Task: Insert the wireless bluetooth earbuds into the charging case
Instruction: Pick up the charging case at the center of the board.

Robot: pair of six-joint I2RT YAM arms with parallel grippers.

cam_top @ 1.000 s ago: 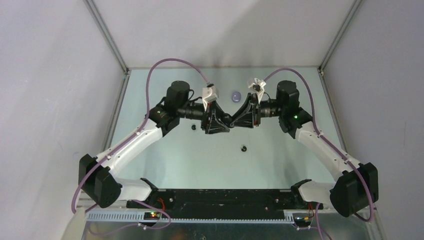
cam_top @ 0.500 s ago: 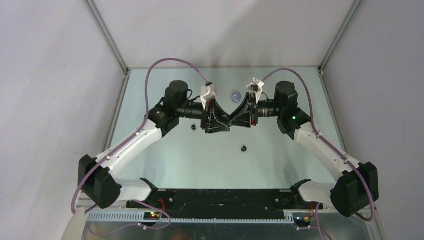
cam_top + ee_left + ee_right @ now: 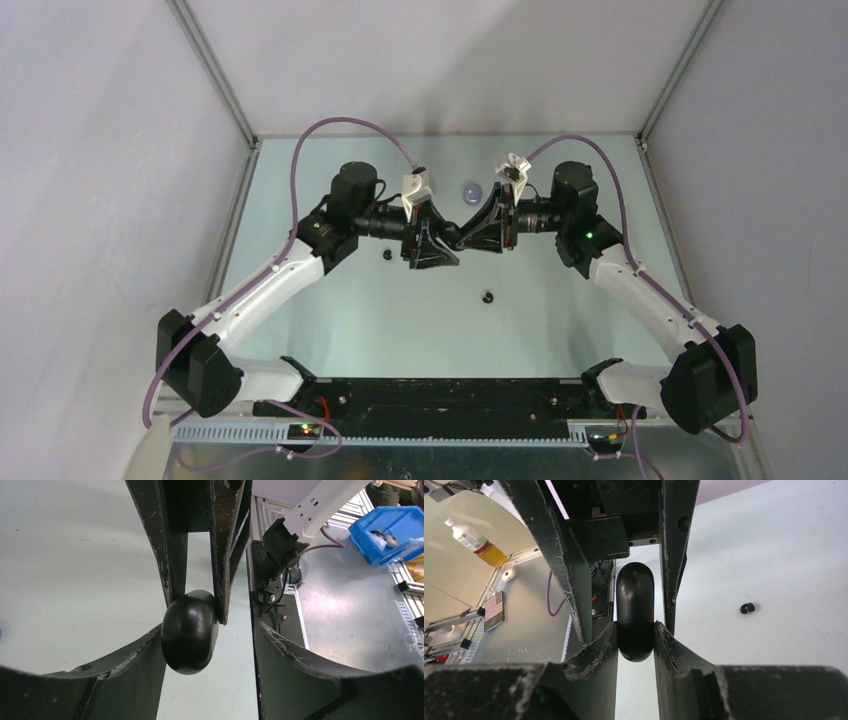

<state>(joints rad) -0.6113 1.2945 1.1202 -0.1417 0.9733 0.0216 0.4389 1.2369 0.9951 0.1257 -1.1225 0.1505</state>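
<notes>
A glossy black charging case [image 3: 635, 610] hangs above the table, and my right gripper [image 3: 635, 630] is shut on its sides. In the left wrist view the case [image 3: 189, 632] rests against one finger of my left gripper [image 3: 209, 630]. That gripper is open, its other finger standing well apart from the case. From above, the left gripper [image 3: 445, 240] and the right gripper [image 3: 476, 237] meet tip to tip at mid table with the case [image 3: 461, 238] between them. Two black earbuds lie on the table, one earbud [image 3: 386, 254] under the left arm and another earbud [image 3: 488, 296] nearer me. The purple earbuds do not show.
A small lavender rounded object [image 3: 472, 190] sits on the table behind the grippers. Grey walls close in the table on the left, right and back. The black base rail [image 3: 430, 400] runs along the near edge.
The right gripper with the case has crept slightly left toward the left gripper. The earbuds on the table have not moved.
</notes>
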